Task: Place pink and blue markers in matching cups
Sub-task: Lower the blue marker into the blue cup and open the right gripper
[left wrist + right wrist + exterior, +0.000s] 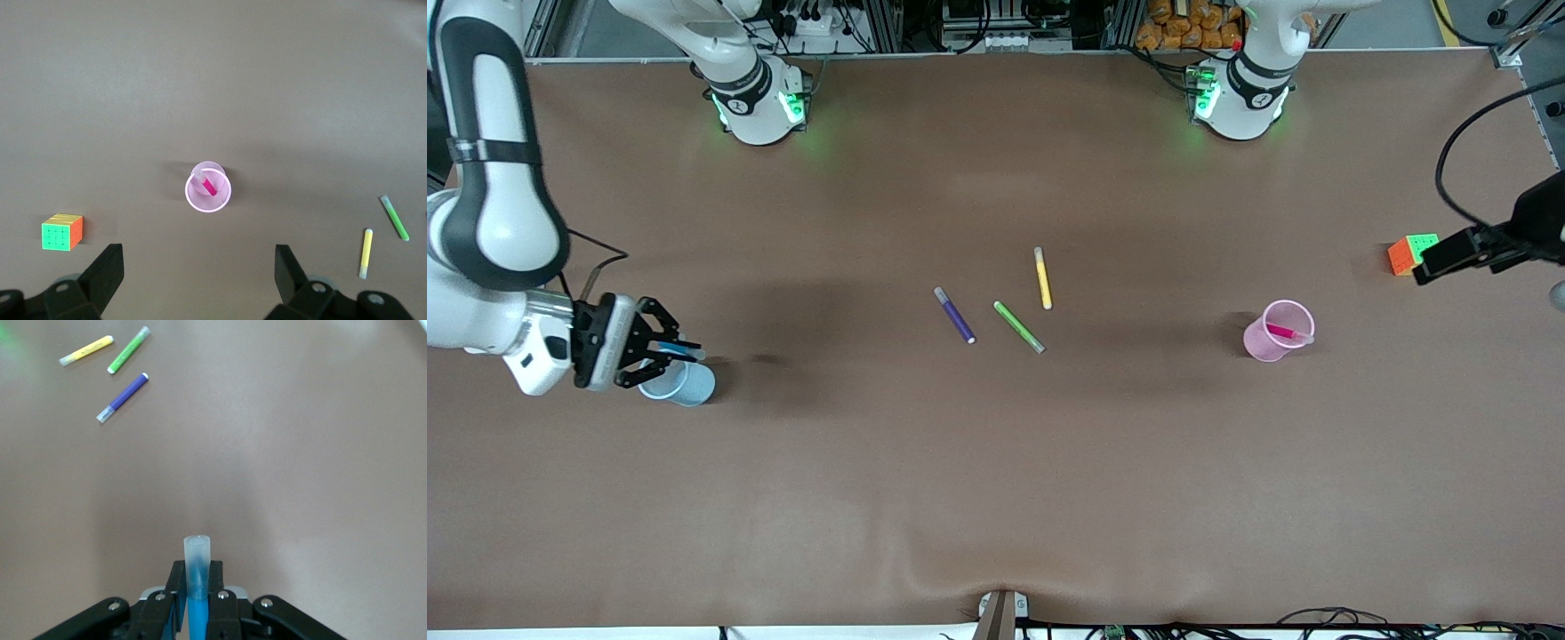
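**Blue marker held over its cup; pink marker already housed**

Item 1. Right gripper [660, 354], over the blue cup [682, 383] near the table edge at the right arm's end. Fingers clenched on the blue marker [680, 348], which lies level and sticks out past the fingertips above the cup. Judged purpose: the marker is carried to the cup mouth and would need tipping downward before release, since it cannot drop in while level.

Item 2. Left gripper [199, 270], drawn up over the table edge at the left arm's end, fingers spread wide and holding nothing. This arm waits.

Item 3. Pink cup [1279, 332], upright, toward the left arm's end. The pink marker [1286, 333] leans inside it against the wall. This half of the task looks complete.

Item 4. Stray pens at mid-table: purple pen [955, 315], green pen [1019, 326], yellow pen [1042, 278], all lying flat and apart.

Item 5. Puzzle cube [1411, 252], near the table edge at the left arm's end.

View notes. The right wrist view shows the grip on the marker's blue barrel, grey tip forward, but not the cup. The left wrist view looks straight down into the pink cup and confirms its contents.
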`<state>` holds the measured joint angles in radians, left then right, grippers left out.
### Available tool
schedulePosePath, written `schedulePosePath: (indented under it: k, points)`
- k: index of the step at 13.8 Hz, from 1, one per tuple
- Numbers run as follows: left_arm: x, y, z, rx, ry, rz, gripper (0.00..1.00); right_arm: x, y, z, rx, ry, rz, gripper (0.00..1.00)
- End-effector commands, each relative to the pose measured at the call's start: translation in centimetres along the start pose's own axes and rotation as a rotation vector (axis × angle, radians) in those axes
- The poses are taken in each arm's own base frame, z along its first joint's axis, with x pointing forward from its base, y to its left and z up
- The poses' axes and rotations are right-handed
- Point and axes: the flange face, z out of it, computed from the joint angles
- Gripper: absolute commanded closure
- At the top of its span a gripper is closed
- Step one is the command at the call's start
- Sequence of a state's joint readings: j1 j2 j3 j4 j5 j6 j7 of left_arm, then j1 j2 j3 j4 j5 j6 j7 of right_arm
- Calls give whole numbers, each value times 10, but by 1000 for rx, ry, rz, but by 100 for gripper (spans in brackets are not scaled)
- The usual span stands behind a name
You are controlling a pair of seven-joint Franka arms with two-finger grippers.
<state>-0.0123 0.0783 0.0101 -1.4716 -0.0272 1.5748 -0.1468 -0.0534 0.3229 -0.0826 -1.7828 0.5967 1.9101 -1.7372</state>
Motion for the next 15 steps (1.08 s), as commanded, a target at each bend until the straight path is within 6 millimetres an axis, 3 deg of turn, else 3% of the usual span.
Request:
schedulePosePath:
  k: [1,4,7,10,15]
  points:
    - [-41,4,-9,-7,-31,34,0,-18,7,-11,-35,108,-142,100]
    - [-71,0,-9,8,-37,40,0,-42,9,-9,-35,232,-221,100]
    - [-92,16,-6,51,-15,83,0,-63,17,-7,-33,307,-287,100]
    - [-91,16,-10,50,-6,84,0,-78,26,-5,-5,365,-304,100]
    - [-67,26,12,49,-19,97,0,-106,30,7,20,384,-266,100]
